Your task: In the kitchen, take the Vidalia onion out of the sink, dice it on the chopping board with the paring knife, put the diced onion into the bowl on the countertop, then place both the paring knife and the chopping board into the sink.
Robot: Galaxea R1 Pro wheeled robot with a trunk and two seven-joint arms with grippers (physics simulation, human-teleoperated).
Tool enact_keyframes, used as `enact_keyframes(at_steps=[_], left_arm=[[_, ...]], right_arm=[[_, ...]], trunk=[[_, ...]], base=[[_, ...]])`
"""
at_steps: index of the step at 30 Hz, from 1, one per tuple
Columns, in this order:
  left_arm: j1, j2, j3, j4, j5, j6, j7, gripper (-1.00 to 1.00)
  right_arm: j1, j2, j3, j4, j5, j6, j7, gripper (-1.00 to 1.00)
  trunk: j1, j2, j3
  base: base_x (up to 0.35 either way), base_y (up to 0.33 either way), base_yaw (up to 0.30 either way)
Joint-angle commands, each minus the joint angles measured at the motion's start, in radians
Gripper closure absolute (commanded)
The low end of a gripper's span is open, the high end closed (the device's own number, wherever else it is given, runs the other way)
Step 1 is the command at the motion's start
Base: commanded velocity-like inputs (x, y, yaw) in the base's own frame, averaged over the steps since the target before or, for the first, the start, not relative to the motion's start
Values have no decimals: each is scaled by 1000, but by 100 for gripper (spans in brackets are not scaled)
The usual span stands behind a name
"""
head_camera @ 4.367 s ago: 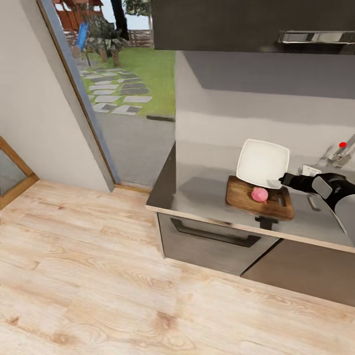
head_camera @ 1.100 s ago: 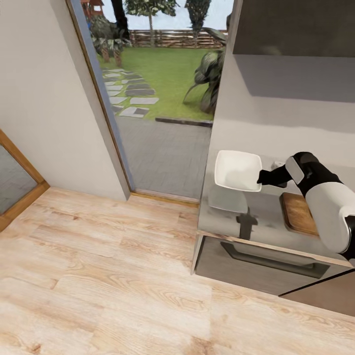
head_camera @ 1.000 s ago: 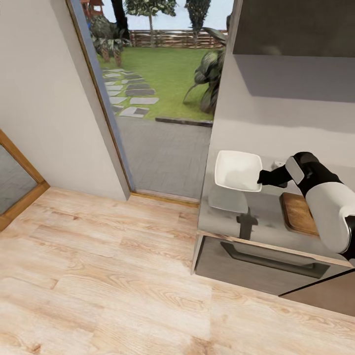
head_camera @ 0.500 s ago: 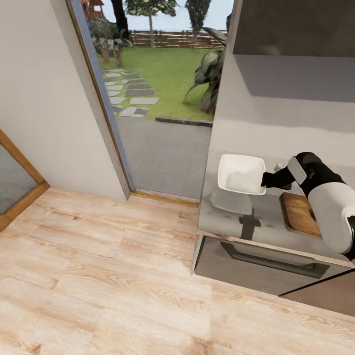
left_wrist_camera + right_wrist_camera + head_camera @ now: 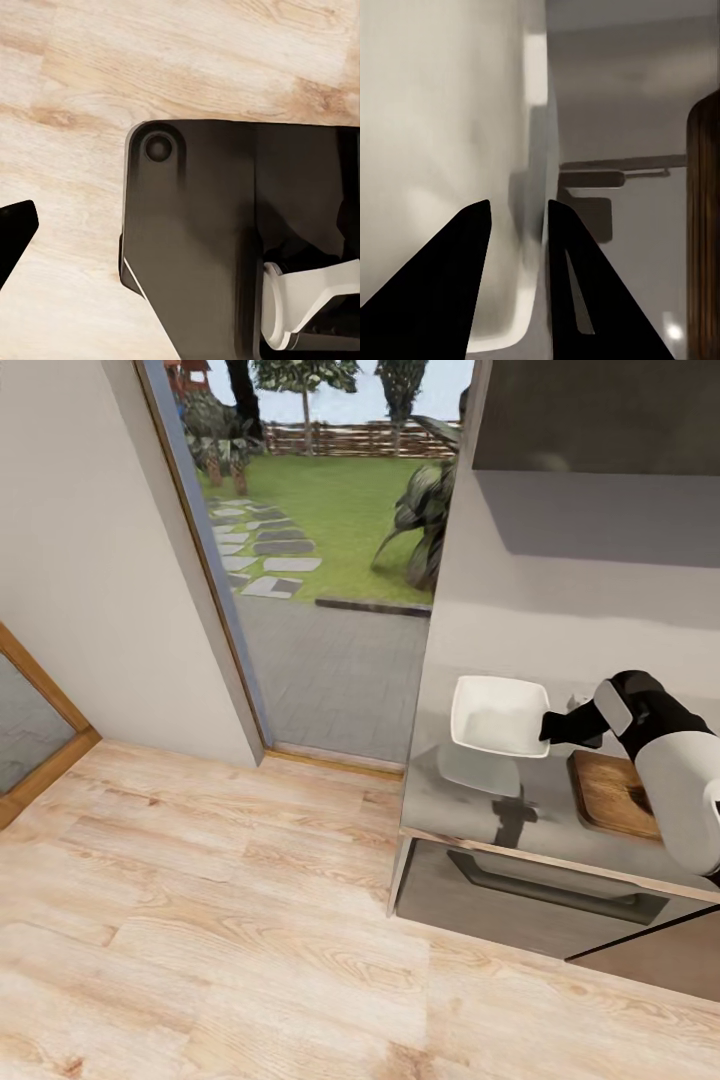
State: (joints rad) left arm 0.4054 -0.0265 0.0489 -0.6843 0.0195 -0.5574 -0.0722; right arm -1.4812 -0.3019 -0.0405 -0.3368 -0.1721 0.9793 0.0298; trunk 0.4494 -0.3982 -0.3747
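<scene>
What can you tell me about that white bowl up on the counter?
The bowl is shallow, white and squarish with rounded corners, and looks empty. It hangs tilted just above the glossy grey countertop, its shadow beneath. The right end effector pinches its rim nearest the wooden chopping board.
</scene>
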Motion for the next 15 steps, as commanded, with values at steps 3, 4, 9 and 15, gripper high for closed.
enact_keyframes(at_steps=[3, 4, 9, 15], left_arm=[[0, -1, 5, -1, 2, 0, -8, -100], [0, -1, 5, -1, 2, 0, -8, -100], [0, -1, 5, -1, 2, 0, -8, -100], [0, -1, 5, -1, 2, 1, -8, -100]], right_arm=[[-1, -1, -5, 0, -1, 4, 4, 100], [-1, -1, -5, 1, -1, 4, 4, 100], [-1, 0, -6, 4, -3, 4, 4, 100], [-1, 1, -6, 4, -5, 5, 5, 100]], trunk=[[1, -2, -3], [1, -2, -4], [1, -2, -9], [1, -2, -15]], base=[[0, 0, 0], [0, 0, 0], [0, 0, 0], [0, 0, 0]])
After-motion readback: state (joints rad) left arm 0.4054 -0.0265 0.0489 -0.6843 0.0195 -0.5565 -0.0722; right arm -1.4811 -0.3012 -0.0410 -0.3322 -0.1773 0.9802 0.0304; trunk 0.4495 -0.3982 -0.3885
